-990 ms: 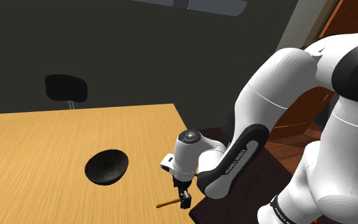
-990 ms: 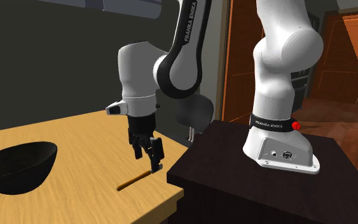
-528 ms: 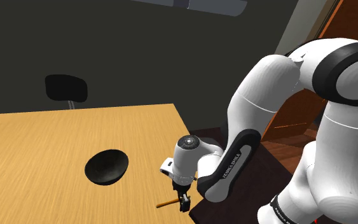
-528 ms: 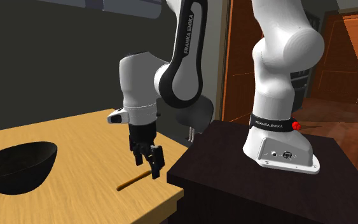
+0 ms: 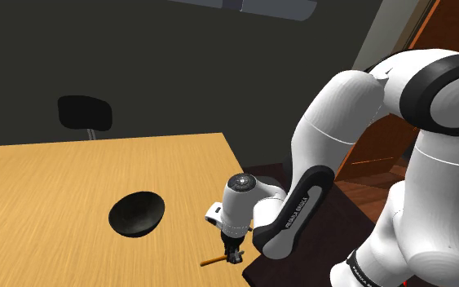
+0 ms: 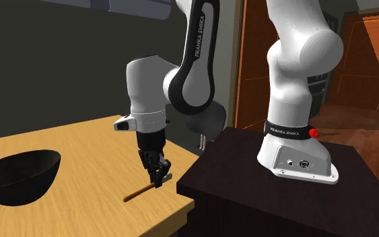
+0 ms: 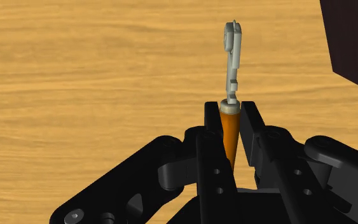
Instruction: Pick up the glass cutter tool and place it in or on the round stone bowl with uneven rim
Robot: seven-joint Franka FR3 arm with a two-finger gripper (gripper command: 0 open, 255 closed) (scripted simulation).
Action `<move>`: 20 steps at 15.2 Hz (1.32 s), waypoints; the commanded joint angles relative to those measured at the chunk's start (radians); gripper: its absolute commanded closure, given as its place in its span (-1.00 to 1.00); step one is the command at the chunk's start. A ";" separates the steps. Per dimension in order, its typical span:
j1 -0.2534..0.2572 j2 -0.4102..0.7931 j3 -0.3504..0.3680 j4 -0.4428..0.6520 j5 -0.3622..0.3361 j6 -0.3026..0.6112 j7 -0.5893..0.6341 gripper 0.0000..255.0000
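gripper [image 7: 229, 114] low at the table corner, fingers pinched on the orange handle of the glass cutter [image 7: 233, 70] | cutter lies on the wooden table [image 5: 56, 179] — metal head juts past the fingertips | dark stand [image 6: 262, 195] just beside | black bowl [image 6: 19, 178] well apart

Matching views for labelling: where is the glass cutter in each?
Shoulder view: glass cutter, bottom middle, by the table's edge.
Second exterior view: glass cutter, lower middle, slanting on the table.
Wrist view: glass cutter, centre, handle between the fingers.
Shared landmark: the gripper shut on its handle.
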 commanded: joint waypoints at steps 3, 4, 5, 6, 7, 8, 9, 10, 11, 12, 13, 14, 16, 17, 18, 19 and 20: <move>0.000 0.000 0.000 0.000 0.000 0.000 0.000 1.00; 0.000 0.000 0.000 0.000 0.000 0.000 0.000 1.00; 0.000 0.000 0.000 0.000 0.000 0.000 0.000 1.00; 0.000 0.000 0.000 0.000 0.000 0.000 0.000 1.00; -0.009 -0.018 0.011 -0.004 0.011 -0.013 -0.008 1.00; -0.017 -0.036 0.022 -0.008 0.023 -0.027 -0.017 1.00; -0.025 -0.054 0.033 -0.012 0.036 -0.041 -0.026 1.00; -0.032 -0.072 0.044 -0.015 0.050 -0.056 -0.036 1.00; -0.039 -0.089 0.053 -0.018 0.064 -0.070 -0.046 1.00; -0.045 -0.107 0.062 -0.021 0.078 -0.084 -0.056 1.00; -0.050 -0.125 0.071 -0.023 0.092 -0.099 -0.066 1.00; -0.054 -0.143 0.078 -0.026 0.106 -0.114 -0.076 1.00; -0.060 -0.179 0.090 -0.029 0.135 -0.145 -0.096 1.00; -0.062 -0.197 0.095 -0.030 0.148 -0.160 -0.106 1.00; -0.064 -0.214 0.100 -0.031 0.161 -0.176 -0.115 1.00; -0.065 -0.231 0.103 -0.032 0.174 -0.192 -0.124 1.00; -0.065 -0.249 0.106 -0.032 0.186 -0.208 -0.132 1.00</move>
